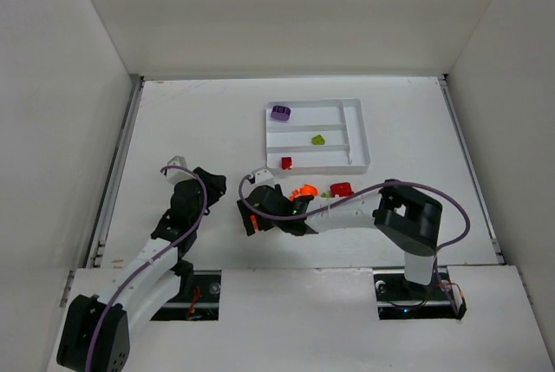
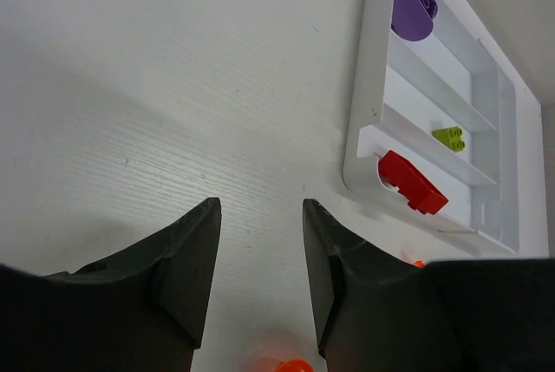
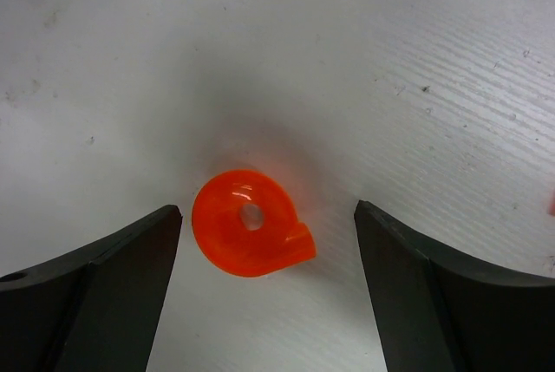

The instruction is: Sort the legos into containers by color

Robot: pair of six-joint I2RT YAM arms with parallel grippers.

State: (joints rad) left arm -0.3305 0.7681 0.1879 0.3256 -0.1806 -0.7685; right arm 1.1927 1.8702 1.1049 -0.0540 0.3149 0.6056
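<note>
one orange piece point(image 3: 250, 225), inside spread right end effector point(image 3: 266, 212), partly seen overhead

Three legos point(image 1: 318, 140) in white tray point(image 1: 359, 133)

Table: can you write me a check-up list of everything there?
Surface: white table, few faint specks.
Job's things: white plastic tray holds purple round piece (far slot), lime green brick (middle), red brick (near); orange round piece, more orange pieces, green piece and second red brick loose on table.
Clutter: nothing seen.
Pincers: left pincer open, empty; right pincer open around the orange round piece, not touching.
Cables: purple cable along each arm.
Surroundings: plain white walls.
</note>
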